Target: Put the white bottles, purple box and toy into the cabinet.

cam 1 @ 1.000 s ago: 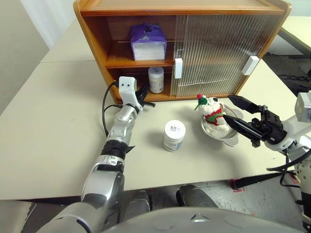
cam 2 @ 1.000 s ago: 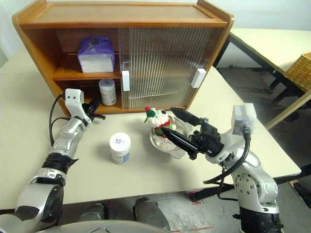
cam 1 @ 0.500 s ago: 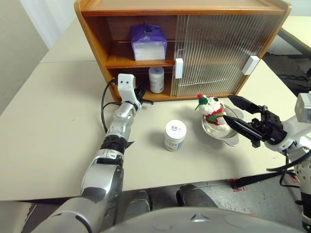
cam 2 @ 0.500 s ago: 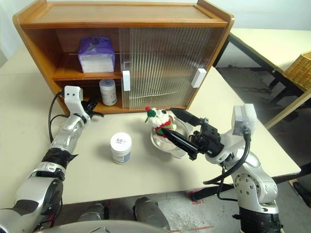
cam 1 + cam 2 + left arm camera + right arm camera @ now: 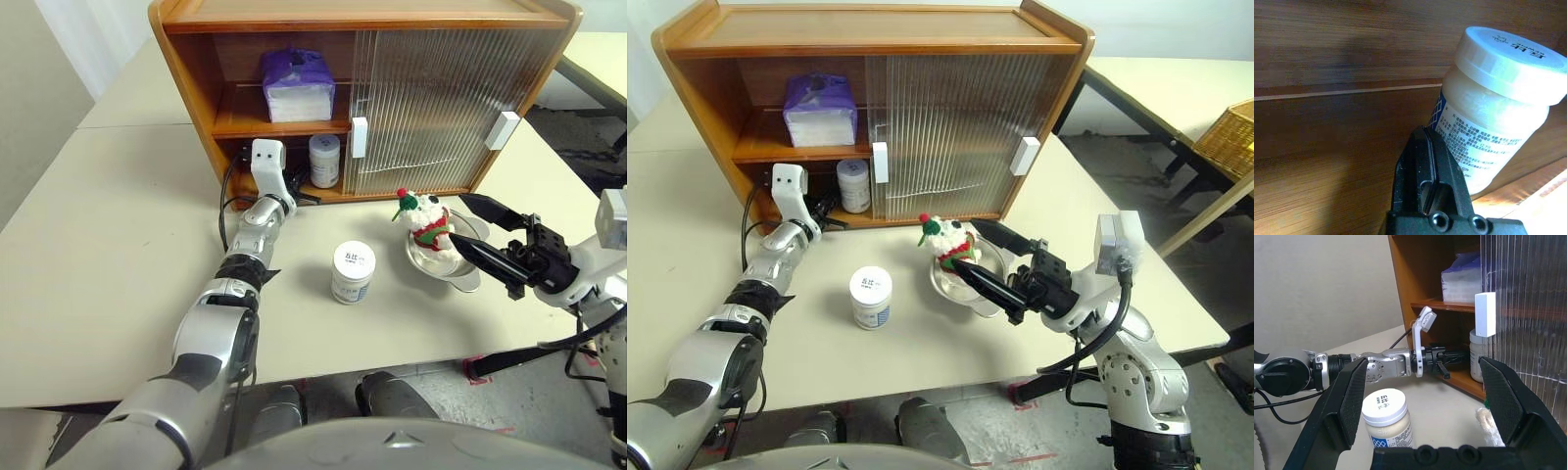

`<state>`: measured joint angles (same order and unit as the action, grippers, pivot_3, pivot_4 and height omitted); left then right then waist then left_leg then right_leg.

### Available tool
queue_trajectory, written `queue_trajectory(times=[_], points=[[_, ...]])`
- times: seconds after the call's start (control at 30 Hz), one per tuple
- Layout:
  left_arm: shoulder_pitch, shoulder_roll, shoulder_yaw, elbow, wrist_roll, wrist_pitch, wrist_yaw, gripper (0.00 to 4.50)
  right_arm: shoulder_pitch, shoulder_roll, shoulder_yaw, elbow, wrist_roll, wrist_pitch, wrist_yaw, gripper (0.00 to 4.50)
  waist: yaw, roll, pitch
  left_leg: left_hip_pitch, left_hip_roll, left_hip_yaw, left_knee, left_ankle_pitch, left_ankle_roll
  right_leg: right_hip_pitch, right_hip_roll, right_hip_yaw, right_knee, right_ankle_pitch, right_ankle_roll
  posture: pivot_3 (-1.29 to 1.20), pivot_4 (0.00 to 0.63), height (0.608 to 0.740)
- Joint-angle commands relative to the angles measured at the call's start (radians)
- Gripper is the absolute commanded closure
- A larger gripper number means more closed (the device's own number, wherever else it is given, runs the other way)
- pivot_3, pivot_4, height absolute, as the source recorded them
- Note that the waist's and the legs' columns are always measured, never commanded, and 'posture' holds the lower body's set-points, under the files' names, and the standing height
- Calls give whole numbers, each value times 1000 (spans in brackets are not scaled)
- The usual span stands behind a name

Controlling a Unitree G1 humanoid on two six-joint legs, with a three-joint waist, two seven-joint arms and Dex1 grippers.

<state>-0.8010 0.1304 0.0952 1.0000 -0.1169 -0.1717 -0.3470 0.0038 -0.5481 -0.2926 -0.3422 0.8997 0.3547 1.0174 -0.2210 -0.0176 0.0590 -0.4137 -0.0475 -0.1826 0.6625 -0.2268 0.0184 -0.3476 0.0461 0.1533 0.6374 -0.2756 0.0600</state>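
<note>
the left end effector (image 5: 306,199) reaches level into the lower shelf of the cabinet (image 5: 186,69), fingers pressed together with nothing between them. one white bottle (image 5: 323,161) stands upright on that shelf, just beside the closed tips and on their right; in the left wrist view the tips appear to touch its label, though contact cannot be confirmed. judgement: with closed fingers alongside it, the left arm is placed to nudge this bottle sideways or deeper, not to grip it.

the purple box (image 5: 298,85) rests on the upper shelf, directly above.

the second white bottle (image 5: 352,272) stands upright on the tabletop (image 5: 98,245), apart from both arms, roughly between them. the toy (image 5: 427,221) sits in a steel bowl (image 5: 470,278) on the right.

the right end effector (image 5: 470,233) hovers with fingers spread wide and empty, pointing toward the toy, which lies just ahead of its tips. judgement: the right arm is the nearer one for the toy.
</note>
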Motion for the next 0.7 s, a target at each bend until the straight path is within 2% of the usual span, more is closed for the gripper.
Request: queue_trajectory(times=[0.03,0.33,0.43,0.53,0.63,0.7], points=[[-20,-12,-3,29,8,-10,-11,4475,6,-9,-10,-13,2,6,-6,0,-1,0,0,0,0,0,0,0,0,0,0,0,0,0,0,-325,53,740],[12,4,9,17,-5,1,-41,4475,4,-19,-12,-10,10,12,-4,0,-1,0,0,0,0,2,0,0,0,0,0,0,0,1,1,-315,58,740],[71,10,3,-89,-25,52,-82,3893,-1,-17,-12,-2,19,15,0,0,-1,0,0,0,0,2,0,1,1,0,0,0,0,1,1,-306,63,740],[150,17,-12,-270,-40,135,-94,2883,-5,-17,-5,6,20,19,9,0,-1,0,0,0,-1,4,0,1,0,0,0,0,0,0,1,-295,64,740],[278,53,-27,-532,-53,264,-104,1848,-25,-15,2,21,16,20,13,0,2,0,0,-1,-2,6,0,1,-1,0,0,-1,-1,0,-1,-275,63,740],[359,84,-30,-687,-71,354,-116,1163,-38,-15,4,32,13,21,19,0,1,0,0,-1,-3,7,0,2,-2,-1,1,-1,-1,-3,-8,-268,63,740]])
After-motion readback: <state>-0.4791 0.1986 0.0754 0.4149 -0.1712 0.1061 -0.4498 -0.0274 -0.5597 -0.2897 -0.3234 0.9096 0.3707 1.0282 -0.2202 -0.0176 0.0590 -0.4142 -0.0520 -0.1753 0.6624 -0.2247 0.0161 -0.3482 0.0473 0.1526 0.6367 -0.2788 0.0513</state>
